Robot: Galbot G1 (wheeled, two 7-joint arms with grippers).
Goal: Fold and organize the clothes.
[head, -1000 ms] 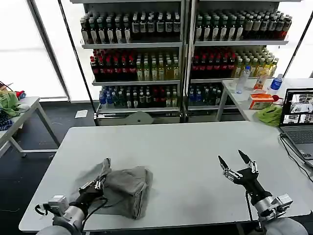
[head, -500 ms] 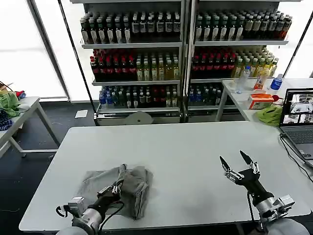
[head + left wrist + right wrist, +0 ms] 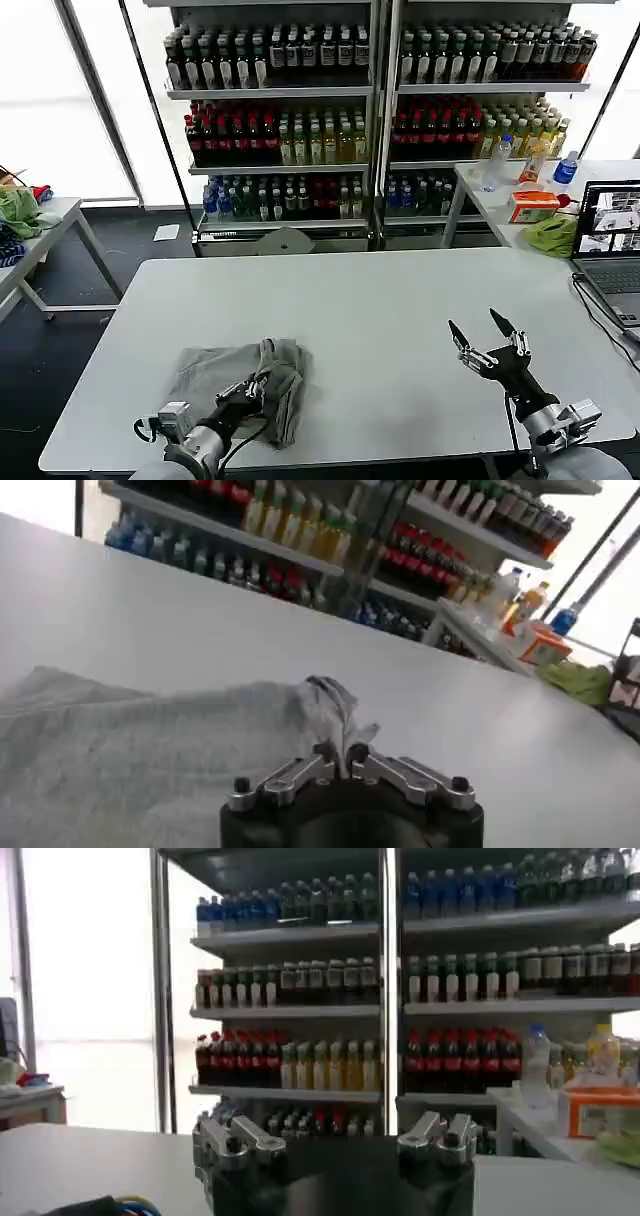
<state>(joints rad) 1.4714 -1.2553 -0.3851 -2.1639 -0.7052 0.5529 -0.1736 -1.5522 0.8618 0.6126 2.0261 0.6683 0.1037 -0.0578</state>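
1. Crumpled light grey cotton shirt (image 3: pixel 240 372) lies on the near-left part of the white rectangular table (image 3: pixel 380 310), close to the front edge; partly flat on its left side, bunched into a raised fold on its right side.
2. In the left wrist view the grey shirt (image 3: pixel 120 750) spreads flat over the tabletop, with a pinched-up peak of fabric rising right at the fingertips.
3. Left gripper (image 3: pixel 258 385) sits low over the shirt's near-right portion, fingers pressed together and pinching the bunched fold of fabric; left wrist view shows the left gripper (image 3: pixel 342 758) with both tips clamped on that peak.
4. Right gripper (image 3: pixel 482 330) is held above the bare table on the near-right side, well apart from the shirt, black fingers spread wide and pointing up and away, holding nothing.
5. Right wrist view: right gripper (image 3: pixel 335 1138) with its two finger bases set far apart, facing the shelves.
6. Open grey laptop (image 3: pixel 610 250) at the table's right edge, screen lit.
7. Behind the table, tall metal shelving racks of bottled drinks (image 3: pixel 380 110).
8. Second white side table (image 3: pixel 490 195) at far right carries a bright green cloth (image 3: pixel 552 236), an orange box and some bottles.
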